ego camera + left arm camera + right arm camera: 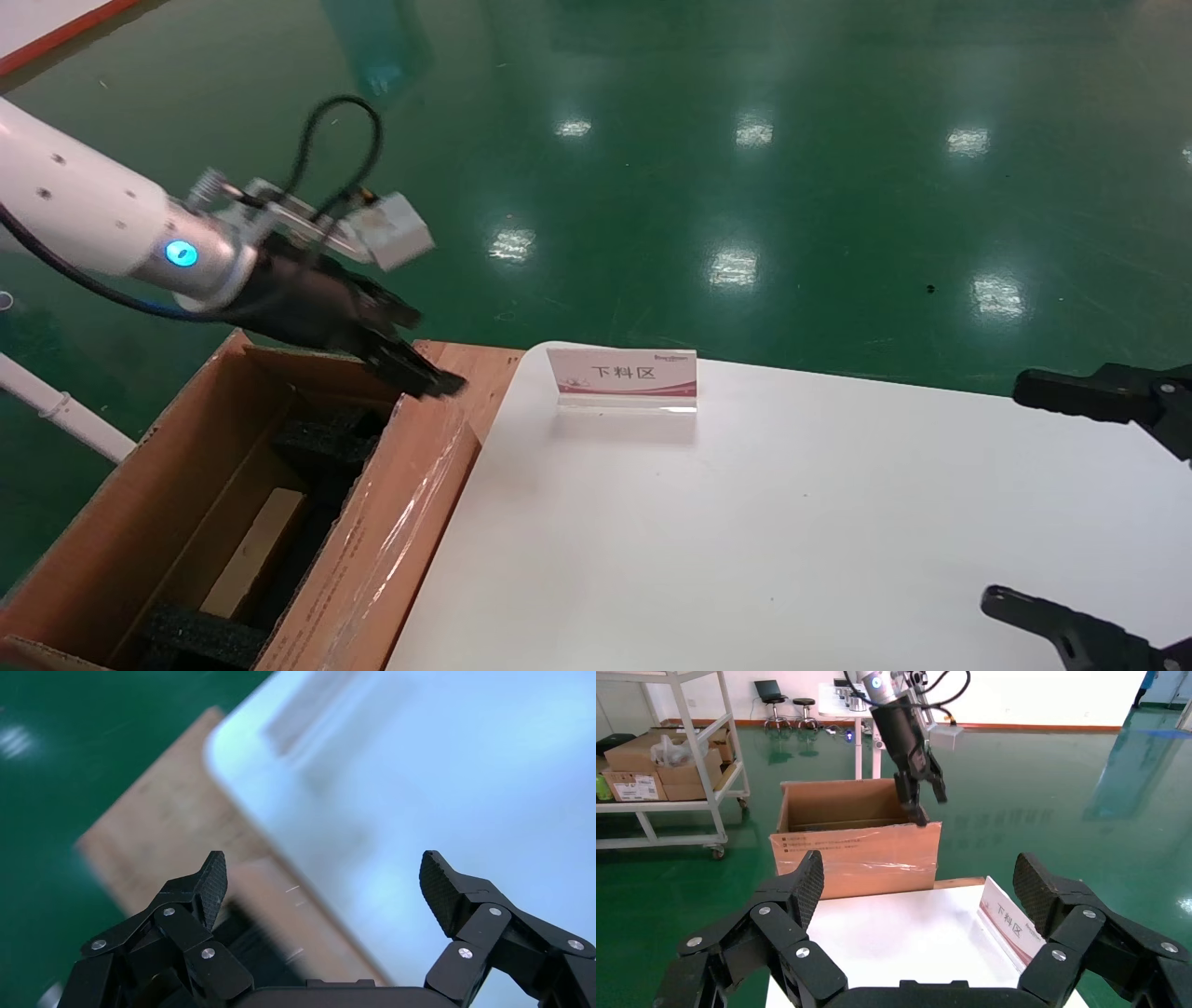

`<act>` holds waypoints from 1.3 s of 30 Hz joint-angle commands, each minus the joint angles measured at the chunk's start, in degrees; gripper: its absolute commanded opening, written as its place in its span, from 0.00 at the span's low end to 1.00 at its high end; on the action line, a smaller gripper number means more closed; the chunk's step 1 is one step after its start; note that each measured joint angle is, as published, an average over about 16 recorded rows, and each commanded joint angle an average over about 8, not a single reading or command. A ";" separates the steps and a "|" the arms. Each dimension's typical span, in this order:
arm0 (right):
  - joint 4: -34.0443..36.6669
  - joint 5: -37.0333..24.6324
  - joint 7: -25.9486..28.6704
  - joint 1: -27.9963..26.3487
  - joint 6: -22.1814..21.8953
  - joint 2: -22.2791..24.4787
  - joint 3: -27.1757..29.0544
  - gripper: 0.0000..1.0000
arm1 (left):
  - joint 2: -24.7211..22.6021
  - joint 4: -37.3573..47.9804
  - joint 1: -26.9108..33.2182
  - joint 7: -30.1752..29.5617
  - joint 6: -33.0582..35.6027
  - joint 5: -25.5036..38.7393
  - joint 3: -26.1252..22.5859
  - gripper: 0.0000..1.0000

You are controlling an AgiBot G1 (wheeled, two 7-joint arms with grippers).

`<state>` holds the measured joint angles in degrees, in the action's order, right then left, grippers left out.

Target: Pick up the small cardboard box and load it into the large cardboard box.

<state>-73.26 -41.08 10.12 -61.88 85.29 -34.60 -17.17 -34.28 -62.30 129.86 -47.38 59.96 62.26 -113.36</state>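
The large cardboard box (391, 522) stands open on a wooden surface against the white table's left edge, with a taped flap and black foam (326, 438) inside. The small cardboard box (256, 550), flat and pale brown, lies down inside it between the foam pieces. My left gripper (433, 352) hangs open and empty above the carton's far right corner. In the left wrist view the left gripper (323, 867) has its jaws wide apart over the flap (183, 839) and the table edge. My right gripper (1004, 492) is open and empty over the table's right side.
A white and pink sign stand (624, 377) sits at the table's (745, 522) far left. The right wrist view shows the carton (856, 846), the left arm (905, 741) above it, and a shelf cart (666, 762) with boxes behind. Green floor surrounds the table.
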 commanded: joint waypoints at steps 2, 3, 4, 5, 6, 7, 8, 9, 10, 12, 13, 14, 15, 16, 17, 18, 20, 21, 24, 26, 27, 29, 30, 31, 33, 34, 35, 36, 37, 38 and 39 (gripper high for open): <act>0.00 0.01 -0.01 0.00 0.00 0.00 -0.01 1.00 | -0.04 -0.68 -4.14 2.22 1.56 -1.24 5.90 1.00; 0.00 0.01 -0.01 -0.01 0.00 0.00 -0.01 1.00 | -0.06 -0.92 -5.55 2.98 2.09 -1.66 7.91 1.00; 0.01 0.01 -0.01 -0.01 0.00 0.00 -0.02 1.00 | -0.08 -1.15 -6.96 3.73 2.62 -2.08 9.93 1.00; 0.01 0.01 -0.01 -0.01 0.00 0.01 -0.02 1.00 | -0.09 -1.37 -8.32 4.46 3.13 -2.48 11.86 1.00; 0.01 0.01 -0.01 -0.01 -0.01 0.01 -0.02 1.00 | -0.10 -1.60 -9.72 5.21 3.66 -2.90 13.85 1.00; 0.01 0.01 -0.01 0.00 -0.01 0.01 -0.02 1.00 | -0.12 -1.84 -11.13 5.97 4.19 -3.32 15.86 1.00; 0.01 0.01 -0.01 0.00 -0.01 0.01 -0.01 1.00 | -0.13 -2.06 -12.48 6.69 4.70 -3.73 17.79 1.00; 0.01 0.00 -0.01 0.00 -0.01 0.00 0.00 1.00 | -0.15 -2.29 -13.89 7.45 5.23 -4.15 19.79 1.00; 0.01 0.00 0.00 0.01 0.00 0.00 0.01 1.00 | -0.16 -2.53 -15.29 8.20 5.76 -4.57 21.80 1.00; 0.00 -0.02 0.01 0.02 0.00 -0.01 0.03 1.00 | -0.19 -2.98 -18.04 9.68 6.80 -5.39 25.72 1.00; 0.00 -0.03 0.02 0.03 0.01 -0.02 0.05 1.00 | -0.21 -3.21 -19.45 10.43 7.33 -5.81 27.72 1.00; 0.00 -0.05 0.03 0.03 0.01 -0.02 0.07 1.00 | -0.22 -3.44 -20.80 11.16 7.84 -6.21 29.65 1.00; -0.01 -0.06 0.04 0.04 0.02 -0.03 0.09 1.00 | -0.24 -3.67 -22.20 11.91 8.36 -6.63 31.65 1.00; -0.02 -0.07 0.05 0.04 0.03 -0.04 0.11 1.00 | -0.25 -3.90 -23.61 12.66 8.89 -7.05 33.65 1.00; -0.02 -0.09 0.06 0.05 0.03 -0.04 0.13 1.00 | -0.27 -4.12 -24.97 13.39 9.41 -7.46 35.58 1.00; -0.03 -0.10 0.08 0.05 0.04 -0.05 0.15 1.00 | -0.28 -4.36 -26.37 14.14 9.94 -7.88 37.59 1.00; -0.04 -0.13 0.10 0.06 0.06 -0.06 0.19 1.00 | -0.31 -4.81 -29.13 15.62 10.98 -8.70 41.52 1.00; -0.04 -0.14 0.11 0.07 0.06 -0.07 0.21 1.00 | -0.33 -5.04 -30.54 16.38 11.50 -9.12 43.52 1.00; -0.06 -0.18 0.14 0.08 0.08 -0.09 0.27 1.00 | -0.37 -5.73 -34.70 18.61 13.07 -10.36 49.46 1.00; -0.07 -0.21 0.16 0.09 0.10 -0.11 0.30 1.00 | -0.40 -6.19 -37.46 20.09 14.11 -11.19 53.39 1.00; -0.08 -0.22 0.17 0.10 0.11 -0.11 0.32 1.00 | -0.42 -6.42 -38.87 20.84 14.64 -11.61 55.40 1.00; -0.09 -0.24 0.19 0.11 0.12 -0.13 0.36 1.00 | -0.45 -6.88 -41.63 22.32 15.68 -12.43 59.33 1.00; -0.09 -0.26 0.21 0.11 0.13 -0.14 0.38 1.00 | -0.46 -7.11 -43.04 23.08 16.21 -12.85 61.34 1.00; -0.10 -0.27 0.22 0.12 0.13 -0.14 0.40 1.00 | -0.48 -7.34 -44.45 23.84 16.75 -13.27 63.35 1.00; -0.11 -0.30 0.24 0.13 0.15 -0.16 0.44 1.00 | -0.51 -7.80 -47.21 25.32 17.79 -14.10 67.29 1.00; -0.12 -0.31 0.25 0.13 0.15 -0.16 0.46 1.00 | -0.52 -8.03 -48.61 26.07 18.31 -14.52 69.29 1.00; -0.12 -0.32 0.26 0.14 0.16 -0.17 0.48 1.00 | -0.54 -8.25 -49.97 26.80 18.82 -14.92 71.21 1.00; -0.13 -0.34 0.27 0.14 0.17 -0.18 0.50 1.00 | -0.55 -8.48 -51.37 27.55 19.35 -15.34 73.22 1.00; -0.13 -0.35 0.28 0.15 0.18 -0.18 0.52 1.00 | -0.57 -8.72 -52.78 28.31 19.88 -15.76 75.23 1.00; -0.14 -0.36 0.29 0.15 0.18 -0.19 0.54 1.00 | -0.58 -8.94 -54.14 29.03 20.40 -16.17 77.16 1.00; -0.15 -0.38 0.30 0.16 0.19 -0.20 0.56 1.00 | -0.60 -9.17 -55.54 29.78 20.92 -16.59 79.15 1.00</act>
<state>-73.41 -41.46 10.42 -61.72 85.48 -34.80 -16.61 -34.88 -71.47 74.32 -17.59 80.89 45.67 -34.20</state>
